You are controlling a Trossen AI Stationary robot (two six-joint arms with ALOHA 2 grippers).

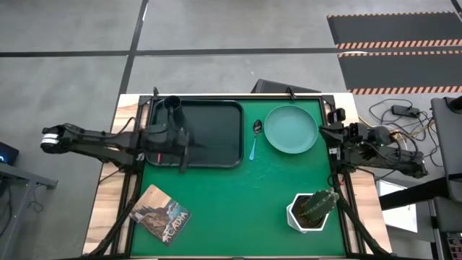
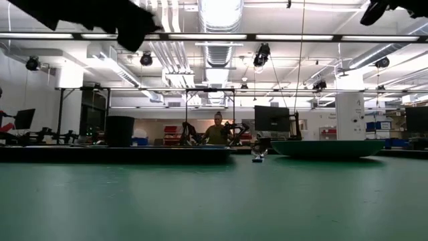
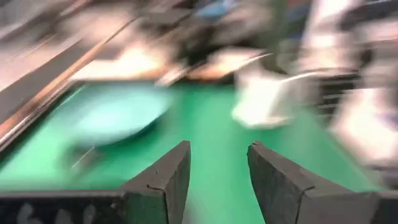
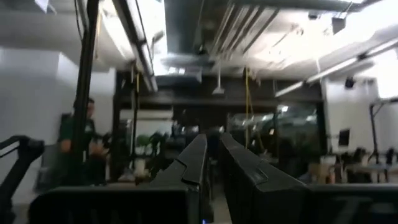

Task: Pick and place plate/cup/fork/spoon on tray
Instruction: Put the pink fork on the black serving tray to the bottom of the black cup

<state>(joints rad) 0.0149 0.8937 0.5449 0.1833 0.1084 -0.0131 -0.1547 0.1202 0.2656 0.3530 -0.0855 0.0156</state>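
- Cup [image 1: 173,105] stood upright in the tray's [image 1: 216,155] far left corner, already placed; showed in the low view as a dark cylinder [image 2: 120,130] on the tray [image 2: 167,153].
- Left gripper [image 1: 193,146] hung over the tray's middle, near the cup but apart from it; fingers [image 3: 165,177] stood spread with a clear gap, holding nothing.
- Right gripper [image 4: 211,168] waited at the table's right edge, just beside the plate [image 1: 291,129]; fingers pressed together, empty, aimed out at the room.
- Plate lay on the green mat right of the tray, not yet moved; seen low as a shallow teal dish [image 2: 326,148].
- Spoon [image 1: 255,139] lay between tray and plate, bowl end away from the near edge, blue handle toward it; close to both.
- Fork could not be found in any view; possibly on the dark tray under the left arm, but could not tell.
- Judged step: cup done, left arm free and about to go for the next item.
- Next move likely called for a swing right across the tray rim to the spoon or plate, a low flat approach, then a pinch on the thin handle or the plate's rim.
- Risk judged: spoon so near the plate that a wide-open approach might nudge the plate.
- Potted plant [image 1: 312,210] and a book [image 1: 160,214] sat at the near side, well apart from the work.
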